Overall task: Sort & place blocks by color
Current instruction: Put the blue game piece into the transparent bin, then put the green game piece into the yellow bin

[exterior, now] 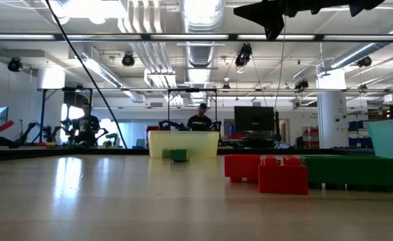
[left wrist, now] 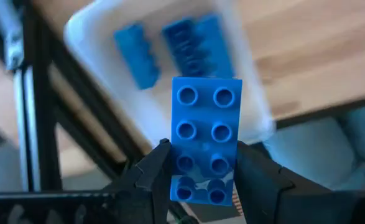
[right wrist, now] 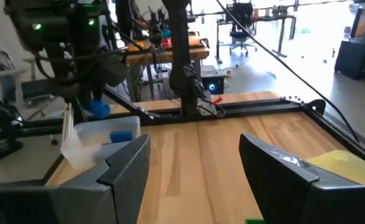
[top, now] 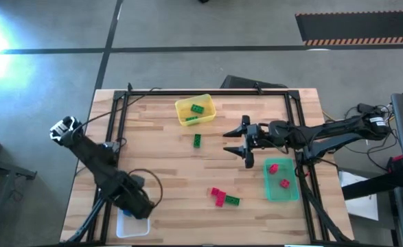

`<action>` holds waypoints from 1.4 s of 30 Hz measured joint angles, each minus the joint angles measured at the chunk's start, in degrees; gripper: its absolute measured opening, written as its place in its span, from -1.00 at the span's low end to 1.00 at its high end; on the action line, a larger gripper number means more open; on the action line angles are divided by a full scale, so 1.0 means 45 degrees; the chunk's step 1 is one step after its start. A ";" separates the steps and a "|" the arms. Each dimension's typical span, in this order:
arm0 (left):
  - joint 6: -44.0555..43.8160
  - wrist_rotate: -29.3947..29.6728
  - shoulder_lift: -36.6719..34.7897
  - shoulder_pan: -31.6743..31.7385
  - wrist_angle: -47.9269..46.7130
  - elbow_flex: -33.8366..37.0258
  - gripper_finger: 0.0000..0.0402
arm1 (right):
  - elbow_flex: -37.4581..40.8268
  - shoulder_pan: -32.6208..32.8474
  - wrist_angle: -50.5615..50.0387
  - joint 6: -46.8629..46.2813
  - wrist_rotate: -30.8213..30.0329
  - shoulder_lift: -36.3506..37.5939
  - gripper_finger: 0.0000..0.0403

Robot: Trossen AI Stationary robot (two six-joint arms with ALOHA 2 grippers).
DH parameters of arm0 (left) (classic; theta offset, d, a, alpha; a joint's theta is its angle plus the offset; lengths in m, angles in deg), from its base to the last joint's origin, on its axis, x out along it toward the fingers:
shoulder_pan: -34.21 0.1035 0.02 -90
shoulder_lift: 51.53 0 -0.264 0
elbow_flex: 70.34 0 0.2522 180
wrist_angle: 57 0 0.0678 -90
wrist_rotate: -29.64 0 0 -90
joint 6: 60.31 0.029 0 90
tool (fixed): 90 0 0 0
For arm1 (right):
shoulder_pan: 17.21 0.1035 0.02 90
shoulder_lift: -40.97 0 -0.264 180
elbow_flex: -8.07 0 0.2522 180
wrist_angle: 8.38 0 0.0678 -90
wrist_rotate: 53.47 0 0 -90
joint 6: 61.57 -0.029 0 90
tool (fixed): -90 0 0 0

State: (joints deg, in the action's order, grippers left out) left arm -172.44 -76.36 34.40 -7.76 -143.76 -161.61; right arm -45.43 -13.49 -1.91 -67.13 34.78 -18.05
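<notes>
A blue block (left wrist: 204, 140) is being gripped between the left gripper's (top: 134, 203) fingers, poised above the clear bin (left wrist: 114, 56) where two blue blocks are lying; a release into it is being called for next; the right gripper (top: 246, 146) is being held open mid-table, near the green bin (top: 281, 191).

Left gripper (left wrist: 201, 177) is clamped on a blue 2x4 brick (left wrist: 204, 137), studs facing the cam, held right over the clear bin (left wrist: 95, 37). Two more blue blocks (left wrist: 163, 50) sit inside it, w/ wood table (left wrist: 319, 56) beside.
</notes>
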 joint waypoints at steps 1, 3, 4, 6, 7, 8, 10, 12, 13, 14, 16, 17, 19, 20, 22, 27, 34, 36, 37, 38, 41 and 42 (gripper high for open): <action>-0.0437 -0.0253 0.0073 -0.0169 0.0092 0.0196 -0.38 | 0.0000 0.0000 -0.0011 -0.0022 -0.0003 -0.0077 0.16; -0.1143 -0.0880 0.0229 -0.0433 0.0630 0.0590 -0.38 | 0.0001 0.0000 -0.0014 -0.0062 -0.0023 -0.0239 0.16; -0.1352 -0.1058 0.0312 -0.0517 0.0791 0.0737 -0.38 | 0.0003 0.0000 -0.0016 -0.0068 -0.0042 -0.0313 0.15; -0.1554 -0.1072 0.0483 -0.0624 0.1055 0.0915 -0.38 | 0.0003 0.0000 0.0012 0.0028 -0.0081 -0.0438 0.16; -0.1588 -0.1072 0.0558 -0.0628 0.1224 0.0960 -0.38 | 0.0003 0.0000 -0.0028 0.0099 -0.0152 -0.0438 0.16; -0.1593 -0.1052 0.0631 -0.0608 0.1332 0.1008 -0.36 | 0.0003 0.0000 -0.0045 0.0163 -0.0299 -0.0438 0.16; -0.1575 -0.1030 0.0763 -0.0603 0.1382 0.1102 -0.26 | 0.0003 0.0000 0.0012 0.0244 -0.0339 -0.0422 0.15; -0.1336 -0.1089 0.0849 -0.0613 0.1483 0.1136 -0.15 | 0.0003 0.0000 0.0023 0.0340 -0.0409 -0.0394 0.16; -0.1242 -0.1128 0.0855 -0.0616 0.1478 0.1175 -0.10 | 0.0003 0.0000 0.0038 0.0387 -0.0422 -0.0394 0.16; -0.1142 -0.1149 0.0855 -0.0621 0.1443 0.1215 -0.06 | 0.0003 0.0000 0.0038 0.0422 -0.0429 -0.0394 0.16; -0.1004 -0.1157 0.0855 -0.0618 0.1449 0.1259 -0.02 | 0.0003 0.0000 0.0038 0.0436 -0.0436 -0.0399 0.15; -0.0973 -0.1156 0.0855 -0.0618 0.1445 0.1261 -0.01 | 0.0003 0.0000 0.0032 0.0435 -0.0436 -0.0399 0.15; -0.0957 -0.1154 0.0855 -0.0613 0.1427 0.1254 0.00 | 0.0003 0.0000 -0.0025 0.0397 -0.0436 -0.0399 0.16; -0.0953 -0.1154 0.0855 -0.0613 0.1411 0.1225 0.01 | 0.0003 0.0000 -0.0060 0.0380 -0.0436 -0.0399 0.15; -0.0947 -0.1157 0.0840 -0.0613 0.1429 0.1112 0.01 | 0.0003 0.0000 -0.0064 0.0382 -0.0439 -0.0404 0.15; -0.0228 0.0082 0.0787 -0.0613 0.1453 0.0709 0.02 | 0.0003 0.0000 -0.0077 0.0305 -0.0484 -0.0425 0.15; 0.3209 0.4775 0.0751 -0.0102 0.1524 0.0202 0.02 | 0.0003 0.0000 -0.0793 -0.0281 -0.1438 -0.0428 0.15; 0.4389 0.6234 0.0723 0.0176 0.1512 0.0212 0.02 | 0.0003 0.0000 -0.1162 -0.0462 -0.2027 -0.0428 0.15; 0.5085 0.7085 0.0714 0.0322 0.1512 0.0222 0.02 | 0.0003 0.0000 -0.1359 -0.0523 -0.2357 -0.0428 0.14; 0.5744 0.7905 0.0714 0.0450 0.1525 0.0222 0.02 | 0.0003 0.0000 -0.1600 -0.0545 -0.2682 -0.0428 0.14; 0.8019 0.9954 0.0709 0.0888 0.1876 0.0231 0.02 | 0.0003 0.0000 -0.2207 -0.0662 -0.3362 -0.0433 0.14; 0.8780 1.0408 0.0702 0.1040 0.2091 0.0231 0.02 | 0.0003 -0.0004 -0.2336 -0.0772 -0.3422 -0.0433 0.14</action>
State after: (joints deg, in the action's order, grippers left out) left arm -132.93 -29.52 37.56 -3.08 -134.35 -160.57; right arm -45.42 -13.50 -12.42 -70.60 19.38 -20.00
